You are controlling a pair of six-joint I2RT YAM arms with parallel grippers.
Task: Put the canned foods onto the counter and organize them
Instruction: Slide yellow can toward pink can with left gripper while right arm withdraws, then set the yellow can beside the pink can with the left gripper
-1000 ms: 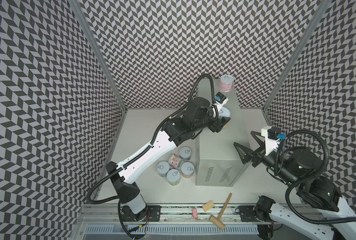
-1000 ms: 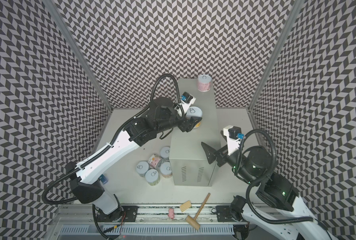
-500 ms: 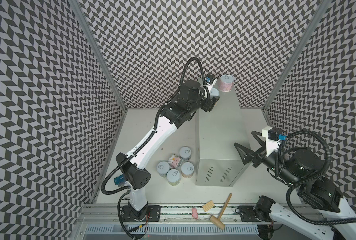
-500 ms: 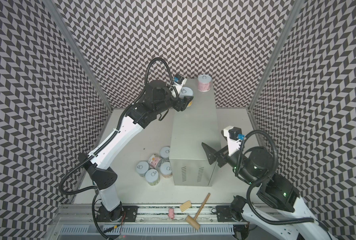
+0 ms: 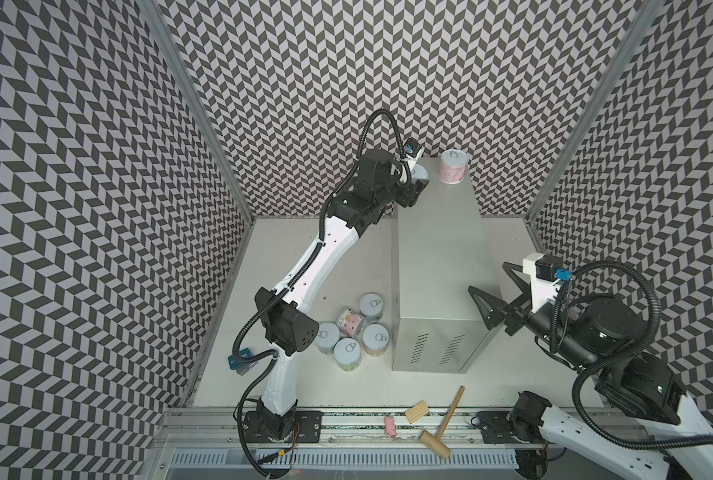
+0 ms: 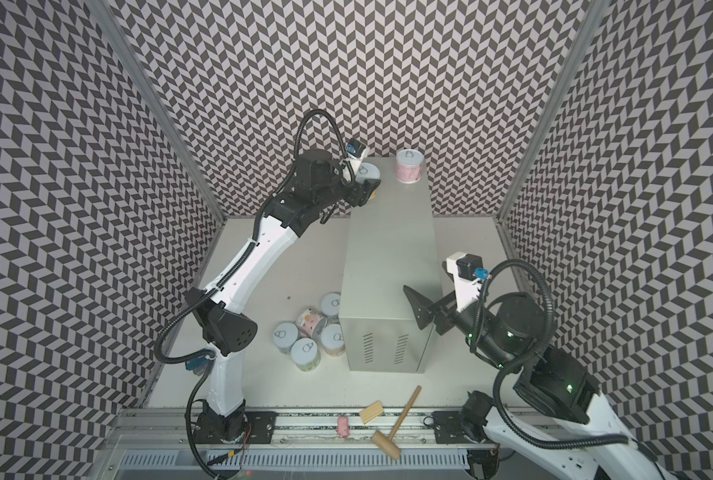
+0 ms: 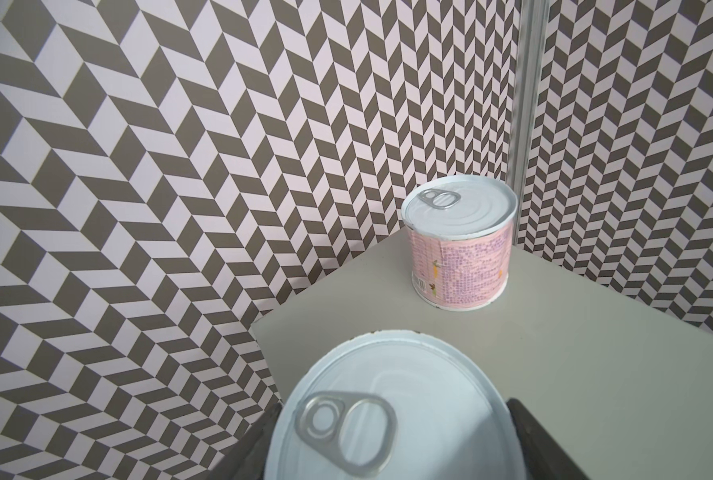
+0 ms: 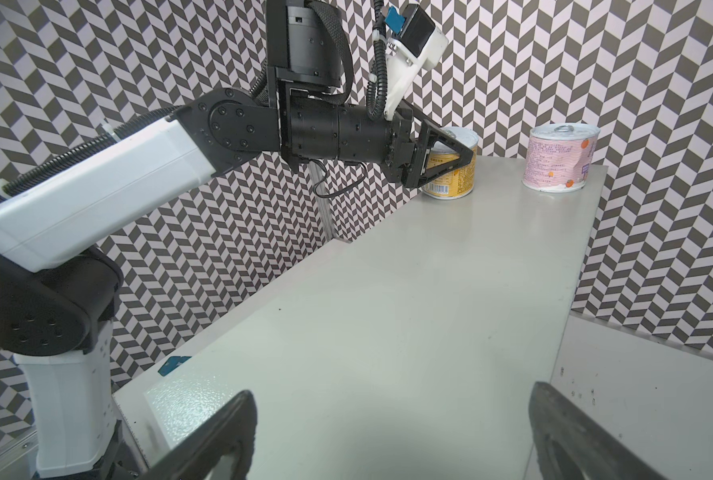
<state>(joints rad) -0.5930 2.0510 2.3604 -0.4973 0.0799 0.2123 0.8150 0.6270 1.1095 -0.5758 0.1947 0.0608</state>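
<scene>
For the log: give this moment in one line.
left end effector: shut on yellow can at counter rear; right end effector: open, empty; pink can: on counter; five cans: tabletop

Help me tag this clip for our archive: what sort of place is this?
Probably a robot test cell, not a real kitchen: black-and-white chevron-patterned walls box in a white tabletop, two white-and-black robot arms are bolted to an aluminium rail, and a pale grey metal cabinet stands in as counter.
</scene>
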